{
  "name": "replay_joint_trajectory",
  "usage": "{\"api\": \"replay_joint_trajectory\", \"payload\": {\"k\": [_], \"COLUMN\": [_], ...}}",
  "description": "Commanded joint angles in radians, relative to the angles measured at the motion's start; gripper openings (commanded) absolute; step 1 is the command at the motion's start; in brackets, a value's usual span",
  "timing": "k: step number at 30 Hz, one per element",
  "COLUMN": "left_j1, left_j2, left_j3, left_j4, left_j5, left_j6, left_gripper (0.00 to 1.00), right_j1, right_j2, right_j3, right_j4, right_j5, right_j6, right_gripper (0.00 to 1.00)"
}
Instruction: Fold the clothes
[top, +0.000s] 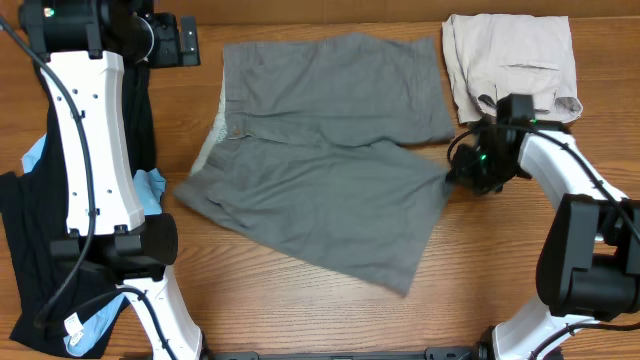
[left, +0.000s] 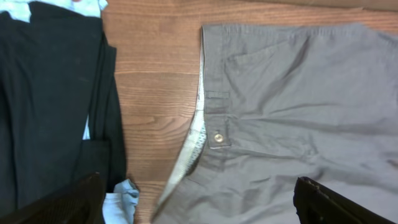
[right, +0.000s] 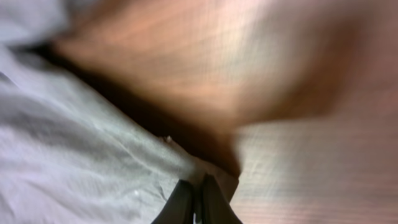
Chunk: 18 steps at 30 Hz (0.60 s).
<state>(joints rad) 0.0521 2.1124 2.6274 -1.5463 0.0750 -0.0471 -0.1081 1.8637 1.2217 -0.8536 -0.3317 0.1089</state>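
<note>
Grey shorts (top: 330, 150) — right pincer (right: 198, 190) low, clamped on their hem edge; left pincer (left: 199, 193) raised, wide apart.

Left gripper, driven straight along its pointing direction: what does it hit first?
The left gripper, open, would likely land first on the grey shorts, at the waistband near its button; depth is unclear.

Folded beige shorts (top: 510, 55), black garment (top: 25, 250), light-blue garment (top: 150, 186), wooden table (top: 300, 320)

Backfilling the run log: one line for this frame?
fold: not begun | shorts: spread out, unfolded | left hand: open, over waistband | right hand: shut on shorts hem
</note>
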Motion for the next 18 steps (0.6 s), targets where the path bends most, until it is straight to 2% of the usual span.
{"api": "replay_joint_trajectory", "payload": {"k": [1,4,5,7,8,9,11,17,18], "left_j1": [-0.014,-0.013,-0.013,-0.014,-0.014,-0.014,-0.014,-0.048,-0.057], "left_j2": [0.01,0.01,0.01,0.01,0.01,0.01,0.01,0.028,0.037], "left_j3": [-0.063,-0.1,-0.109,-0.128,-0.142,-0.158,-0.204,-0.386,-0.41], "left_j4": [0.03,0.048,0.056,0.087,0.117,0.148,0.233,0.484,0.506], "left_j5": [0.003,-0.054,-0.067,-0.058,-0.043,-0.024,0.039,0.182,0.196], "left_j6": [0.026,0.026,0.027,0.056,0.077,0.093,0.132,0.236,0.263], "left_gripper": [1.0,1.0,1.0,1.0,1.0,1.0,1.0,1.0,0.96], "right_j1": [-0.003,0.003,0.003,0.003,0.003,0.003,0.003,0.007,0.009], "right_j2": [-0.016,-0.016,-0.016,-0.016,-0.016,-0.016,-0.016,-0.016,-0.016], "right_j3": [0.061,0.083,0.093,0.124,0.143,0.163,0.219,0.447,0.48], "right_j4": [0.058,0.077,0.064,0.009,-0.023,-0.054,-0.129,-0.373,-0.409], "right_j5": [0.028,0.027,0.023,0.013,0.008,0.008,0.01,0.001,0.001], "right_j6": [-0.013,-0.013,-0.012,-0.011,-0.009,-0.008,-0.01,-0.013,-0.012], "right_gripper": [0.04,0.04,0.14,0.6,0.76,0.83,0.87,0.87,0.87]}}
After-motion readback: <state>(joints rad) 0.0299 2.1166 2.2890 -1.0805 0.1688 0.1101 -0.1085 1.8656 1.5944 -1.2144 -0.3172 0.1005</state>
